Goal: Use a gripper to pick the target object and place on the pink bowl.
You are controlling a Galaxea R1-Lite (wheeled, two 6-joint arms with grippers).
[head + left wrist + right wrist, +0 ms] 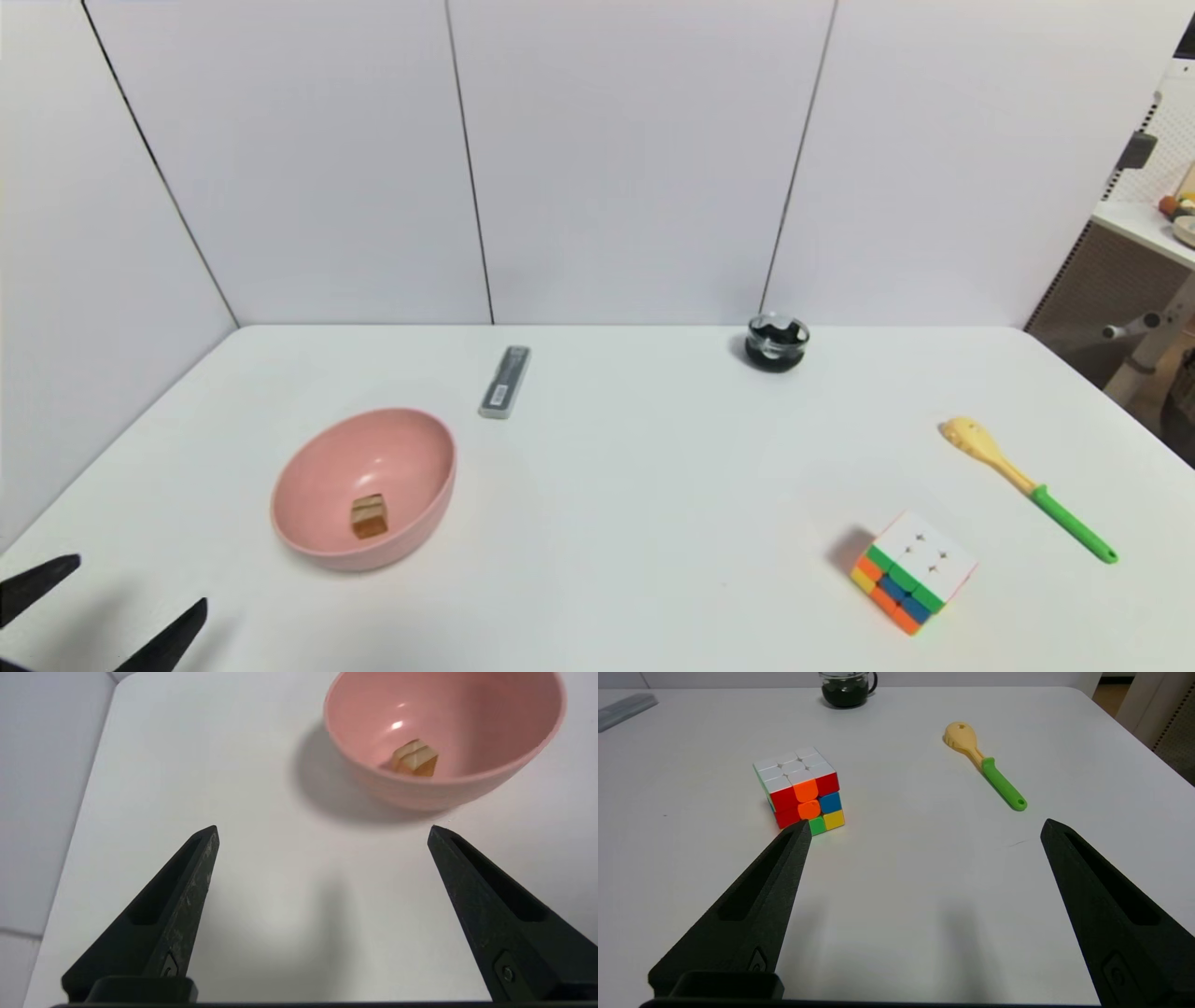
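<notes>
- A white table [616, 485] fills the scene, with pale wall panels behind it.
- The pink bowl [317, 551] sits on the robot's left half of the table, the largest item there. It stands upright and neither gripper touches it.
- The left gripper [117, 607] hovers low at the near left corner of the table, near the bowl but apart from it. The bowl lies ahead of it and a little towards the robot's right. The left arm is clearly the nearer one to the bowl.
- In the left wrist view, the left gripper [322, 830] has its two black fingers spread wide, holding nothing, with bare table between them.
- The right gripper [924, 826] appears only in its own wrist view. Its fingers are also spread wide and empty, above the table near a puzzle cube [801, 788] and a green-handled spoon [985, 765], well apart from the bowl.
- The target object [368, 516], a tiny light-brown wooden cube, lies inside the bowl near its bottom, free of either gripper.
- Judging from this, the placing looks done; what remains seems only to draw the arm clear.
</notes>
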